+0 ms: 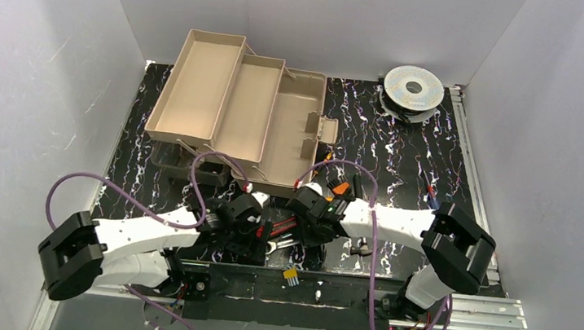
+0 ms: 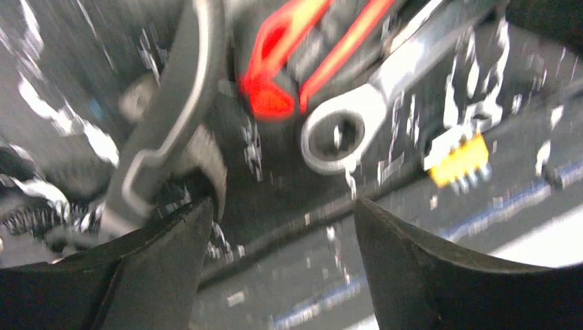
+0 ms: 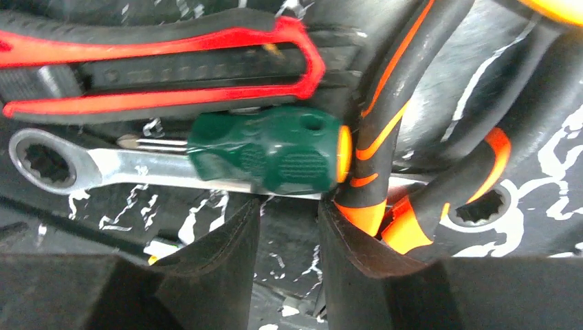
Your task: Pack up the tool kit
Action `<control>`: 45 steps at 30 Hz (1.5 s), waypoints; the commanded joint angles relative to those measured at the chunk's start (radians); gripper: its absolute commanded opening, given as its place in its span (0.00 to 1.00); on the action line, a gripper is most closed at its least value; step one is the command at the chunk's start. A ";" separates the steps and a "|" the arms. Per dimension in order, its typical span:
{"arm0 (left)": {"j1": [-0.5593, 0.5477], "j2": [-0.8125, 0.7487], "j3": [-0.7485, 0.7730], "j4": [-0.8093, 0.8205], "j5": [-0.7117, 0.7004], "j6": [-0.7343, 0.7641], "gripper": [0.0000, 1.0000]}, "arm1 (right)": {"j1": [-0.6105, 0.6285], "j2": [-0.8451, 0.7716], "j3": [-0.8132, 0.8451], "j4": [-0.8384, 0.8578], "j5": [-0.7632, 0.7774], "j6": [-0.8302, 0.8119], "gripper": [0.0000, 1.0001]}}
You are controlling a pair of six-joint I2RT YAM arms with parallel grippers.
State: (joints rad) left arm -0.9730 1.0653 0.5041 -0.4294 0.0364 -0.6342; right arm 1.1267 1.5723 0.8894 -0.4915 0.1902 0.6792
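Desk (image 1: 388, 159): black marbled. Toolbox (image 1: 245, 111) sits at 11 o'clock, lid off to the side, trays folded out, nothing that I can see inside. Wire spool (image 1: 414, 88) at 1 o'clock, not my concern.

Loose tools are piled at 6 o'clock on the near edge, and both my wrists are low over them.

Left fingers (image 2: 158, 275): spread wide, gripping nothing. Grey adjustable wrench (image 2: 172, 124) at their 10 o'clock; view is blurred.

Right fingers (image 3: 213, 275): narrow gap, desk visible through it, nothing held.

From the right wrist:
- red-and-black handled tool (image 3: 158, 62) across 11 o'clock
- orange-and-black pliers (image 3: 385, 137) at 2 o'clock, handles touching my right-hand finger
- ring spanner (image 3: 41, 165) running 9 to 3
- green screwdriver handle (image 3: 275, 155) at 12, lying on the spanner

My read: the step is a first pick from the pile, and the screwdriver is the candidate since it's on top.

How to do it well:
- open wider first; the handle looks fatter than the present gap
- shift toward 10 o'clock so the pliers don't get pinched too
- straddle the ribbed middle of the handle and close across it, not along it
- lift straight up before heading to 11 o'clock
- left fingers stay clear, then take the adjustable wrench

Risk: the round handle may roll off the spanner if nudged.
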 commanded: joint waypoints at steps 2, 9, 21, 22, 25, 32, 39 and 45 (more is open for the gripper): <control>0.000 0.243 0.054 0.115 -0.287 0.054 0.73 | -0.180 0.053 0.015 0.010 0.145 -0.046 0.44; 0.011 0.481 0.253 0.238 -0.353 0.135 0.72 | -0.333 0.082 0.089 0.085 0.078 -0.149 0.44; 0.056 0.623 0.461 0.391 -0.139 0.218 0.71 | -0.523 0.021 0.237 0.013 0.002 -0.230 0.50; 0.056 0.606 0.459 0.402 -0.112 0.224 0.71 | -0.522 -0.005 0.243 0.006 0.006 -0.238 0.53; 0.056 0.533 0.450 0.395 -0.083 0.236 0.71 | -0.528 -0.072 0.244 -0.033 0.024 -0.260 0.59; 0.056 0.411 0.464 0.270 -0.076 0.283 0.73 | -0.598 -0.095 0.205 -0.095 0.072 -0.280 0.76; 0.056 0.264 0.458 0.200 -0.088 0.311 0.75 | -0.630 -0.028 0.161 -0.049 0.078 -0.282 0.69; 0.074 0.142 0.453 0.126 -0.153 0.339 0.76 | -0.634 0.085 0.233 -0.053 0.181 -0.232 0.59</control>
State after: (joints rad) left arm -0.9112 1.2907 0.9379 -0.2184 -0.0654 -0.3294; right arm 0.4976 1.6150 1.0649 -0.5529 0.2897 0.4198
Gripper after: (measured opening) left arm 0.752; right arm 0.603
